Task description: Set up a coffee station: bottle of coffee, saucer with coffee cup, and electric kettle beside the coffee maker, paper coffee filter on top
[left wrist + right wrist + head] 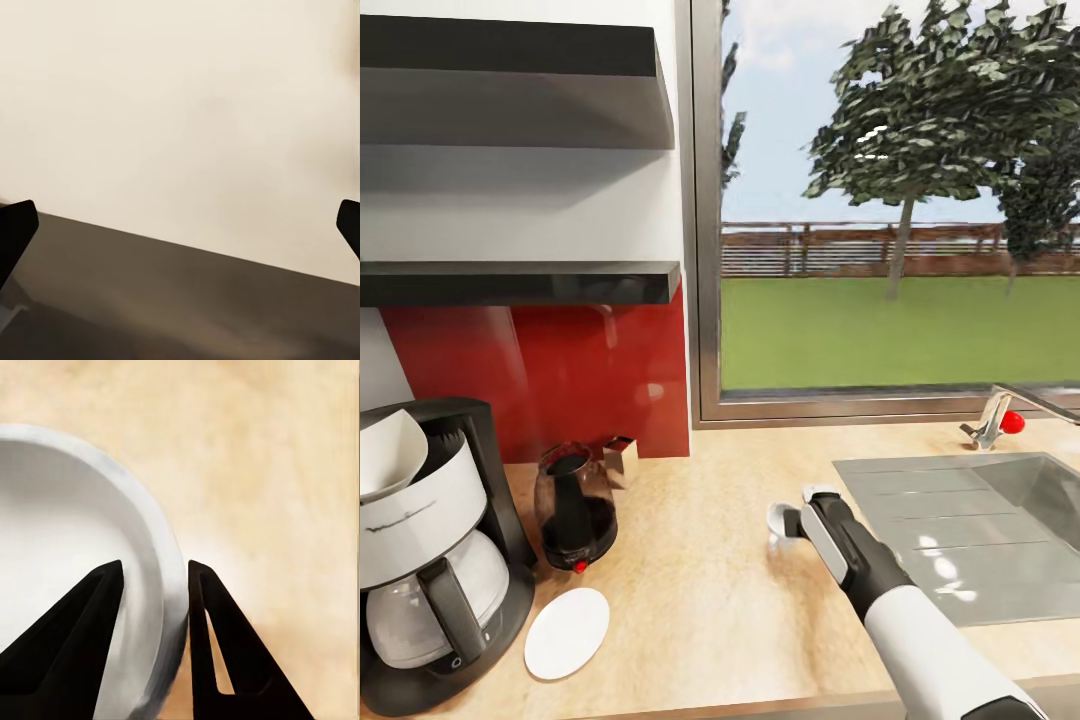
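The white coffee cup (778, 520) is near the middle of the light-wood countertop (700, 610), and my right gripper (796, 520) is shut on its rim. In the right wrist view one finger is inside the coffee cup (67, 532) and the other outside, the gripper (154, 566) clamping the wall. At the left stands the coffee maker (430, 560) with the paper coffee filter (385, 455) on top. Beside it are the electric kettle (575, 510), the bottle of coffee (622, 458) behind it, and the saucer (567, 632) in front. My left gripper (180, 225) is open and holds nothing.
A steel sink (980, 530) with a tap (992, 418) lies right of the cup. The lower black kitchen shelf (520, 283) and an upper slab (510, 90) hang above the coffee maker. A large window fills the back wall.
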Robot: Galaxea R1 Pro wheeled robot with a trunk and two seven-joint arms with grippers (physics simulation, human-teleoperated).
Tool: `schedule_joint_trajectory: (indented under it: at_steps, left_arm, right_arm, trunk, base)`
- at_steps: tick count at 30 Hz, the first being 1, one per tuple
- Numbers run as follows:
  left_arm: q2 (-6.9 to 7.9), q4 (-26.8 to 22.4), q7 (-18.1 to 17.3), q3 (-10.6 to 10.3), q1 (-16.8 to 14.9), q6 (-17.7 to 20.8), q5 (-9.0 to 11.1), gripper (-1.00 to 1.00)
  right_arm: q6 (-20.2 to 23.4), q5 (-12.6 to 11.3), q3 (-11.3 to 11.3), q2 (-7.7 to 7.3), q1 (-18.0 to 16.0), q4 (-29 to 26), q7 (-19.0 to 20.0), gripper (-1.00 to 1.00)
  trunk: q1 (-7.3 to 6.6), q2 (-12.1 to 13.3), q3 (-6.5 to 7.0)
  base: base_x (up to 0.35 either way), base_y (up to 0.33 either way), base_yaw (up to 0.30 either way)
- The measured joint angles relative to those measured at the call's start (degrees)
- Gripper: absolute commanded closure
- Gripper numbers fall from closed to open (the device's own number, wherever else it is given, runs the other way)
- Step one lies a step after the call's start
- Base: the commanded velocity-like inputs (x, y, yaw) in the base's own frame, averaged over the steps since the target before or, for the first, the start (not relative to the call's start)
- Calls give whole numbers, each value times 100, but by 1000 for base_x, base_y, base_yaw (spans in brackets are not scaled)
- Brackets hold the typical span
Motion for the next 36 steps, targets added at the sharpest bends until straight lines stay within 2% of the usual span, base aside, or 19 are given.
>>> schedule_joint_trajectory:
  at_steps: [7, 12, 27, 36]
  left_arm:
    - [-13, -15, 4, 19, -1, -24, -9, -100]
    - [10, -20, 22, 32, -23, -49, 12, -100]
    - [-16, -21, 16, 23, -26, -51, -6, -100]
    - [-23, -22, 12, 32, -24, -52, 2, -100]
  right_arm:
    - [2, 0, 4, -1, 0, -748, -8, 100]
    - [2, 6, 3, -1, 1, -1054, -12, 100]
    - [2, 5, 32, -1, 1, -1185, -4, 100]
    - [3, 8, 26, -1, 1, -1185, -5, 100]
  trunk:
    - [0, 0, 0]
    - [0, 0, 0]
    - [0, 1, 0]
    - [0, 1, 0]
  base:
    - [0, 0, 0]
    - [0, 0, 0]
    - [0, 0, 4]
    - [-6, 0, 225]
